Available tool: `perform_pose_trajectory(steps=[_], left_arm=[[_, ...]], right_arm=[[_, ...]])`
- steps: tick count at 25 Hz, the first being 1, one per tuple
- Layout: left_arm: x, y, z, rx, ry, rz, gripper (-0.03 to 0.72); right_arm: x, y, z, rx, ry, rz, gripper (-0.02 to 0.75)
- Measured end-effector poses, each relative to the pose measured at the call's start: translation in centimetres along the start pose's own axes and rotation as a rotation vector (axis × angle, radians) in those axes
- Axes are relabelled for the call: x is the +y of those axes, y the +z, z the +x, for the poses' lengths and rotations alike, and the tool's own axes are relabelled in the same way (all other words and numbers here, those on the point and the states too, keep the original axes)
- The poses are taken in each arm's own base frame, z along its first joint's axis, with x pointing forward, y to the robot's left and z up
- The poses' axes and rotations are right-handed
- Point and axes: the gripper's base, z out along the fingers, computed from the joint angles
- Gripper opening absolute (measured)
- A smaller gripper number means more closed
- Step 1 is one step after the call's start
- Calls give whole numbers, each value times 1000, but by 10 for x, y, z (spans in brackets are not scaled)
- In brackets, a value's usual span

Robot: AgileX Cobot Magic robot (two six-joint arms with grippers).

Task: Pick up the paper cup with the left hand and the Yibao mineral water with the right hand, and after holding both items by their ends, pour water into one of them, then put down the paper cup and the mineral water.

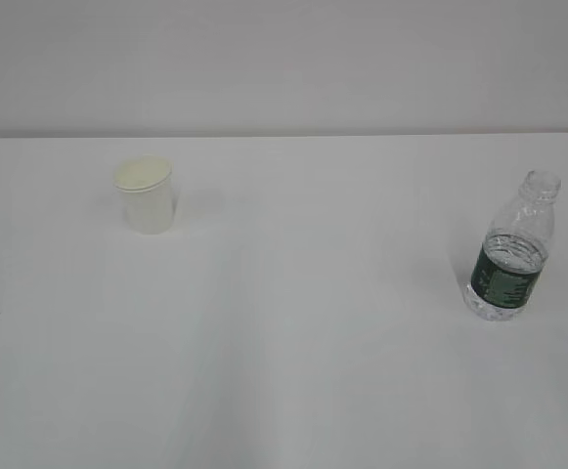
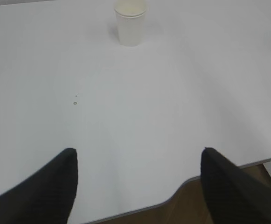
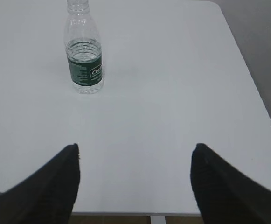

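Both grippers sit nearest, jaws spread wide, holding nothing: left hand [image 2: 137, 156], right hand [image 3: 135, 151]. Far left on the white table [image 1: 293, 371] stands the paper cup [image 1: 147, 195]; the Yibao mineral water [image 1: 510, 252] stands upright, far right.

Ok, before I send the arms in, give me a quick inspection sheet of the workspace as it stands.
Surface: white table, bare between the items; a few tiny dark specks near the left side.
Paper cup: upright, far left, untouched.
Yibao mineral water: upright at right, no cap, water up to about the top of the label.
Clutter: nothing seen.
Left hand: open, empty, well short of the cup.
Right hand: open, empty, bottle ahead and left of its centre line.
Cables: nothing seen.
Surroundings: plain pale wall behind; table edge and floor under both wrists.
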Motion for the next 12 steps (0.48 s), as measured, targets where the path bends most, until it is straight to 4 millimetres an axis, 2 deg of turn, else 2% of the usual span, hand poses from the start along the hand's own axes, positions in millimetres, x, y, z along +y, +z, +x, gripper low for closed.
perform_pose_trajectory(steps=[12], left_arm=[[0,0,0,0,0,0,593]], right_arm=[[0,0,0,0,0,0,559]])
